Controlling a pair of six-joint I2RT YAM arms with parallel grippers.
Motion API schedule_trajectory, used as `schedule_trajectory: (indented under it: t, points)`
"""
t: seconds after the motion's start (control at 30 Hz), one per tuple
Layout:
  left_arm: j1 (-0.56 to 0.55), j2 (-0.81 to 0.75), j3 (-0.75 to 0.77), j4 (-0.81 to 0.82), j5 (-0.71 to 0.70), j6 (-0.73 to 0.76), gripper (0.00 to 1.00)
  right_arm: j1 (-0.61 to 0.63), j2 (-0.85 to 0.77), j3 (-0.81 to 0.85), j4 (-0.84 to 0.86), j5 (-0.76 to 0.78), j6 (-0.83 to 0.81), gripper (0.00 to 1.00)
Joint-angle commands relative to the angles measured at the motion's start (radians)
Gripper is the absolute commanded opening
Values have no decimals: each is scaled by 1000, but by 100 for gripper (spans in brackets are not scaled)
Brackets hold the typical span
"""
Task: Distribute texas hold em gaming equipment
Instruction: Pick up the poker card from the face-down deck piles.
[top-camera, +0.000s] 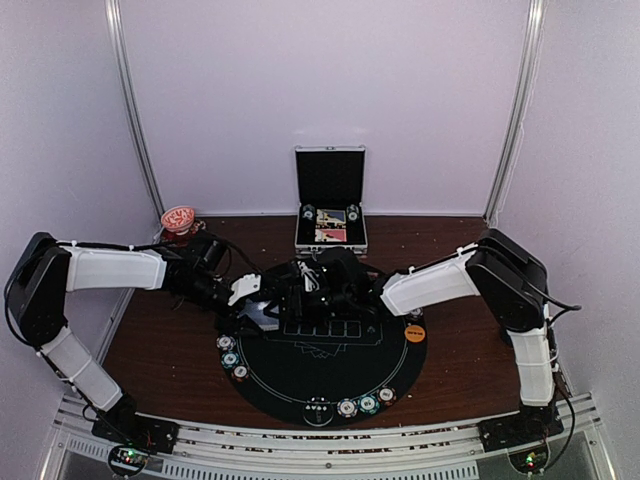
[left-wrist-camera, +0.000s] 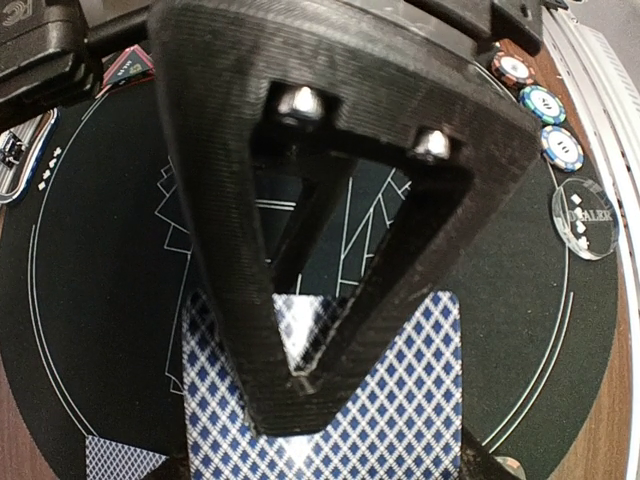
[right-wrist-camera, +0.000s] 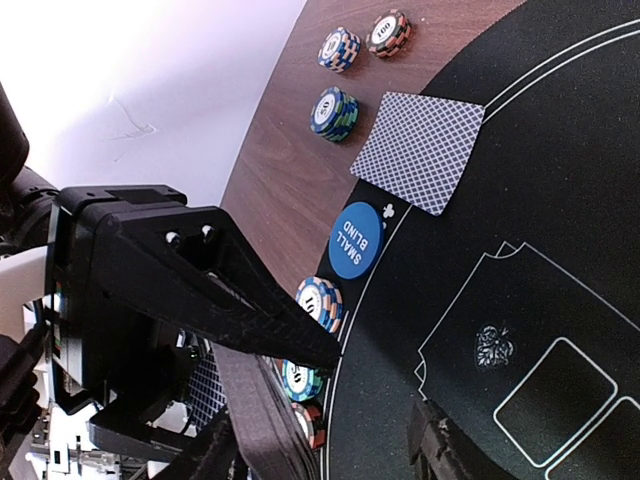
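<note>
Left end effector (left-wrist-camera: 300, 395) is clenched on the held cards (left-wrist-camera: 400, 400), a blue-diamond-backed card or stack whose thickness cannot be told, carried above the far part of the round black mat (top-camera: 330, 370). Right end effector (right-wrist-camera: 380, 395) is released close beside it, jaws apart with part of the held cards, some chips and mat showing between them.

Items set out, moving outward:
- A dealt card (right-wrist-camera: 418, 150) lies face down across the mat's edge, with three short chip stacks (right-wrist-camera: 335, 112) on the wood just beyond it.
- The blue Small Blind disc (right-wrist-camera: 356, 240) sits on the rim beside that card.
- The left-rim chips (top-camera: 230, 357) and near-rim chips (top-camera: 367, 403) form further groups around the mat.
- The clear Dealer button (left-wrist-camera: 585, 218) rests near the near-rim group.
- An orange disc (top-camera: 414, 333) lies at the right rim; its lettering is too small to read.

Judgement of progress: the chips and buttons appear largely distributed, while dealing has barely begun. One card is seen clearly at a seat, and a second shows partly at the lower left of the left wrist view.

The open case (top-camera: 330, 180) at the far side of the tabletop (top-camera: 470, 350) holds more chips and face-up cards.
</note>
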Motion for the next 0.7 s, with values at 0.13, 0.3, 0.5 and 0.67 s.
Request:
schedule_trajectory:
  t: [0.13,0.3,0.5,0.67]
  points:
    - [5,2,7,26,27,6,60,-13,-42,-10,-132,94,-57,49]
    - [7,2,7,25,28,6,60,-24,-59,-20,-168,118,-78,45]
    - [6,8,9,25,26,6,60,-31,-79,-32,-161,97,-86,36]
    - [6,10,9,26,25,6,60,-32,-111,-55,-125,58,-80,29]
